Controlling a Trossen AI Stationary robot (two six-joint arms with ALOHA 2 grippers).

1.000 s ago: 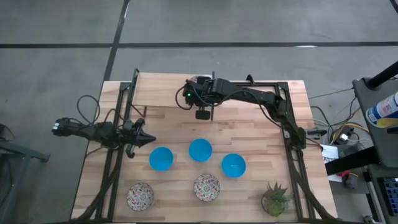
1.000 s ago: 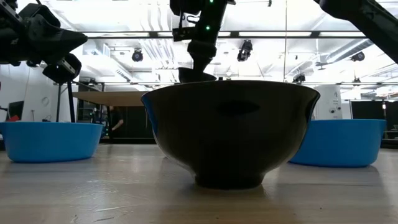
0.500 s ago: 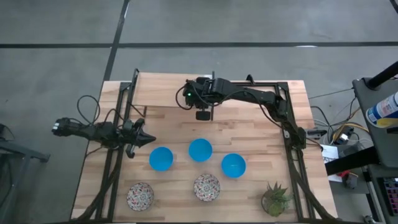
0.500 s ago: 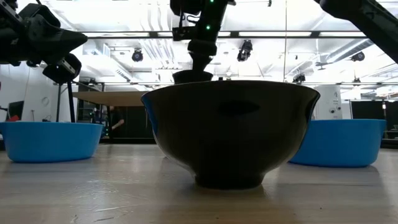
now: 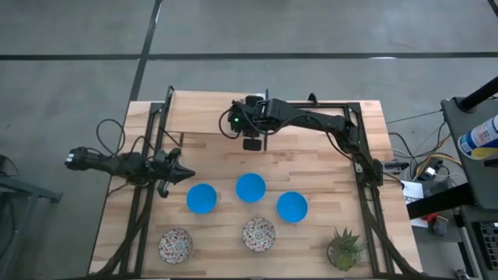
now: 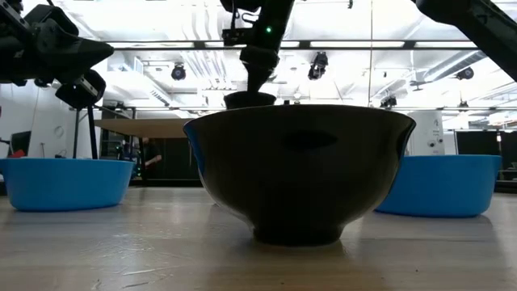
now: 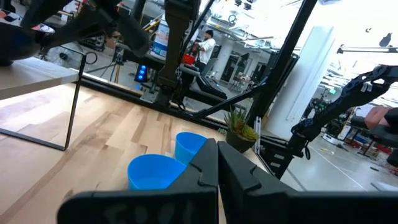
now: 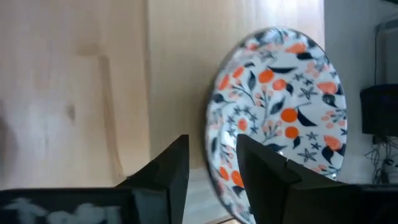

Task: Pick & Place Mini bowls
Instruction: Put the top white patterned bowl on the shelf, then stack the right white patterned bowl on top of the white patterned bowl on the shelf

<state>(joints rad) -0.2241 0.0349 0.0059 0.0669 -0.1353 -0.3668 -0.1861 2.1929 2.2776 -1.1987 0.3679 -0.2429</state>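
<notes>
Pale wood desk [image 5: 311, 155], no readable writing anywhere. At its left edge the left gripper [image 5: 180, 173] waits, fingers [image 7: 233, 171] pressed together. Three empty blue bowls [image 5: 250, 187] sit mid-desk; two patterned bowls [image 5: 258, 234] and a potted plant [image 5: 345, 249] line the near edge. Over the raised wooden shelf at the far side, the right gripper [image 5: 252, 143] releases a third patterned bowl's [image 8: 280, 112] rim.
</notes>
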